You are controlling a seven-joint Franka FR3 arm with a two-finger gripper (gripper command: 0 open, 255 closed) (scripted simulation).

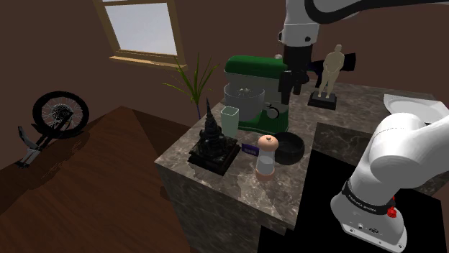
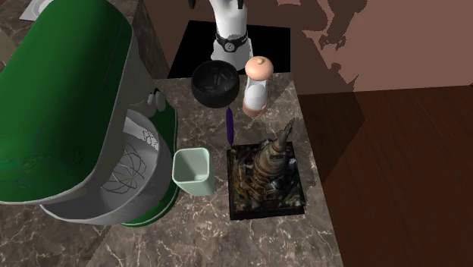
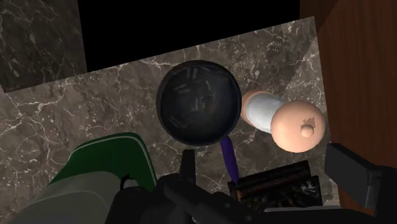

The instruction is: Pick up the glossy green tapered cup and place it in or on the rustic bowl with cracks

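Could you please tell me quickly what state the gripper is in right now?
Gripper: open, jaws standing apart, holding nothing.

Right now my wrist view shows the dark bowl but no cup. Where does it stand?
Observer: The pale green cup stands upright between the green mixer and the dark tower sculpture.
Operator: Anything between it and the bowl?
Observer: A purple object lies just beside that line, nearer the sculpture.
Operator: And my hand's height?
Observer: In the shoulder view the hand hangs above the bowl, about level with the mixer's head.
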